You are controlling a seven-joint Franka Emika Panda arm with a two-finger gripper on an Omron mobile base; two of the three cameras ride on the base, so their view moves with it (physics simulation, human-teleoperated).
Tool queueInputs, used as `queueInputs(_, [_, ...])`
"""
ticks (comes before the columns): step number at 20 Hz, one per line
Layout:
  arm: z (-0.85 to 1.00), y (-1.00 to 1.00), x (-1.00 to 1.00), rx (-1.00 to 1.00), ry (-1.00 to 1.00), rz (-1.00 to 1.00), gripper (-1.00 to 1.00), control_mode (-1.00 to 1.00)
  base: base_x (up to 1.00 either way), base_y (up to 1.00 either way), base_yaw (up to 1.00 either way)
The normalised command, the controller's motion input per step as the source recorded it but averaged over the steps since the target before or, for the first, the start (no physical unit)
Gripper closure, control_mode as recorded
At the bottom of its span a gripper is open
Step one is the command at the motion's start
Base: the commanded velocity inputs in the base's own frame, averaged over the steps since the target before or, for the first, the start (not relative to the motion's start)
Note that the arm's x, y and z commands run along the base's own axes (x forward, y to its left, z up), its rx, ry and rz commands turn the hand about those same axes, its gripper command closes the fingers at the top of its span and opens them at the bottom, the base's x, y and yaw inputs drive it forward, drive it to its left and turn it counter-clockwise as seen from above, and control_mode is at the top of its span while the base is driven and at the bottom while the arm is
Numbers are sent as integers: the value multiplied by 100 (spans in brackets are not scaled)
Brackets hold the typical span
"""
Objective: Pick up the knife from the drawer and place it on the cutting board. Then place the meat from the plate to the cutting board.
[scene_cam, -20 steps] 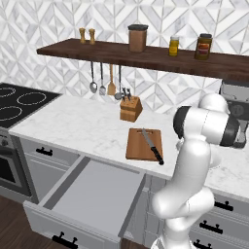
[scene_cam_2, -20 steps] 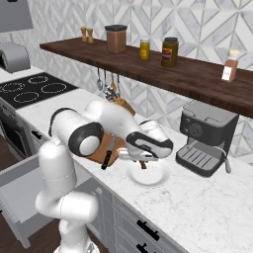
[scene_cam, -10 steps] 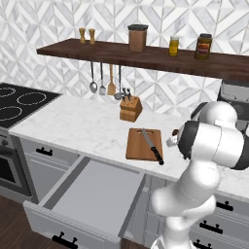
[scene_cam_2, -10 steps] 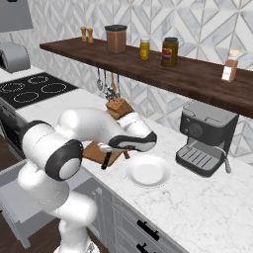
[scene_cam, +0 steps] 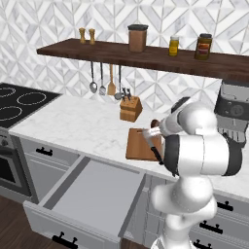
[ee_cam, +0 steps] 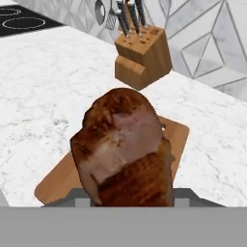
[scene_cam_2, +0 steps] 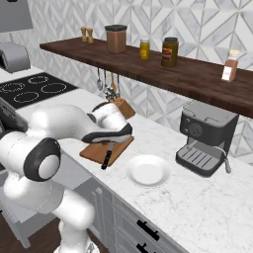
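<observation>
Filling the centre of your hand view, the meat [ee_cam: 123, 149] is clamped in the partly closed hand [scene_cam_2: 112, 142] above the cutting board [ee_cam: 176, 137], knife [scene_cam_2: 107, 158] lying there.

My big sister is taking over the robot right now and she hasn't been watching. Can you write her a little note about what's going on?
End effector: shut on the meat, carrying it above the cutting board.
Knife: already lying on the cutting board, handle sticking out past the front edge.
Plate: on the counter beside the board, with the meat off it.
Drawer: pulled open.
Done: knife moved to the board, meat lifted from the plate.
Left: lower the meat onto a bare part of the board, away from the knife, then let go.
</observation>
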Motion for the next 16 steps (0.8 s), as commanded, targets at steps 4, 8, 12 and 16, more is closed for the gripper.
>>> queueInputs(4, [2,3,70,22,34,1,100,-100,0,0,0])
queueInputs(8, [-15,9,48,1,24,0,100,-100,0,0,0])
queueInputs(12, [0,50,59,-1,14,0,100,-100,0,0,0])
queueInputs(16, [2,49,71,0,15,0,100,-100,0,0,0])
